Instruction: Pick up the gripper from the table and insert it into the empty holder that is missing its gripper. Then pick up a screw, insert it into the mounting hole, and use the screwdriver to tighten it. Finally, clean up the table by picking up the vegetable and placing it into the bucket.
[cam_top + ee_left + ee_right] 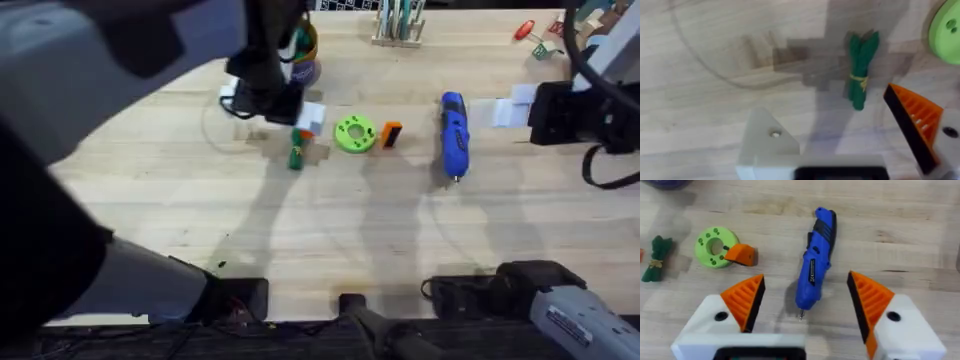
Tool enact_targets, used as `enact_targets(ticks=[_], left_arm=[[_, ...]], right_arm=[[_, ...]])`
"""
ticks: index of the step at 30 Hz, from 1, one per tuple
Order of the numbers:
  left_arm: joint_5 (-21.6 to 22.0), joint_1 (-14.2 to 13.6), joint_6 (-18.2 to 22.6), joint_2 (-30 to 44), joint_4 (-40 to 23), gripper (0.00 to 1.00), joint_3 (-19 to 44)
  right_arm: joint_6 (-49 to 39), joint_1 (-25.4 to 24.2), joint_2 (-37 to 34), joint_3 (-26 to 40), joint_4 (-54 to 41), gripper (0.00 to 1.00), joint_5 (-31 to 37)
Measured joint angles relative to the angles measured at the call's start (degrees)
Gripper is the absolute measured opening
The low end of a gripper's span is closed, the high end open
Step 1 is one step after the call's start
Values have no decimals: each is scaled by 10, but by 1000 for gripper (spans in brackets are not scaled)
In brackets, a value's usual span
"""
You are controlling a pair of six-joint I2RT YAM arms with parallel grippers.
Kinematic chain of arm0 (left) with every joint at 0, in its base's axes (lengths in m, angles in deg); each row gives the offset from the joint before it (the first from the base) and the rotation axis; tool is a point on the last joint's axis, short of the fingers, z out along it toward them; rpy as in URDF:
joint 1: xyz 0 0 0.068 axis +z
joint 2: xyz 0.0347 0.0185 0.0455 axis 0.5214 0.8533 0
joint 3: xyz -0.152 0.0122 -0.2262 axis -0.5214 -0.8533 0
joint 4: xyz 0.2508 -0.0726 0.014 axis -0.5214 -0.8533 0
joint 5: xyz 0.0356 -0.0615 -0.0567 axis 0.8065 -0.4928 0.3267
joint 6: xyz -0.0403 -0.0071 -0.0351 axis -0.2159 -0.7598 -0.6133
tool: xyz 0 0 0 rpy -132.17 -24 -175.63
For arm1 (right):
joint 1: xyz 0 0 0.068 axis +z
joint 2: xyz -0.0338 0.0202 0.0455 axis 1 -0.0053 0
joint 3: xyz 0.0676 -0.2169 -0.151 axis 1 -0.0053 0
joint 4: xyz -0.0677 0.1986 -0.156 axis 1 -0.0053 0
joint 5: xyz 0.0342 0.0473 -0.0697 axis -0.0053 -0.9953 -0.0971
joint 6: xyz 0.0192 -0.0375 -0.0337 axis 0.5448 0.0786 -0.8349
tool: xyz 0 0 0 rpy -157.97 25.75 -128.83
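The wooden table [330, 220] has a row of small things across its middle. The vegetable [860, 68], a slim dark-green bundle tied with a thin band, lies flat on the wood. In the overhead view it sits just left of the green disc [354, 133]. The gripper [391, 134], a little orange-and-black block, lies right beside the disc on its other side, and in the right wrist view it touches the disc's edge. The screwdriver [454, 135] is bright blue and lies flat, well to the right of the block, with its metal tip pointing toward the arms' bases.

The left end effector [305, 118] hangs over the vegetable. Its fingers stand wide apart and hold nothing. One orange ribbed pad [915, 117] shows beside the vegetable, not touching it. The other finger shows its white side with no pad on it.

The right end effector [807, 305] is spread wide too, and it is empty. The tip end of the screwdriver lies between its two orange pads.

The bucket [303, 55] stands at the far side of the table, partly hidden behind the left arm.
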Motion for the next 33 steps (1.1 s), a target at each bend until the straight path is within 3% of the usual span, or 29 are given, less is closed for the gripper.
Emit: enact_targets(ticks=[3,15,33], left_arm=[[0,-11,-8,26,26,985,0],[0,-12,-16,99,49,985,0],[-5,-10,-15,123,70,988,8]], right_arm=[[0,0,0,0,0,991,0],[0,0,0,0,0,992,0],[0,0,0,0,0,992,0]])
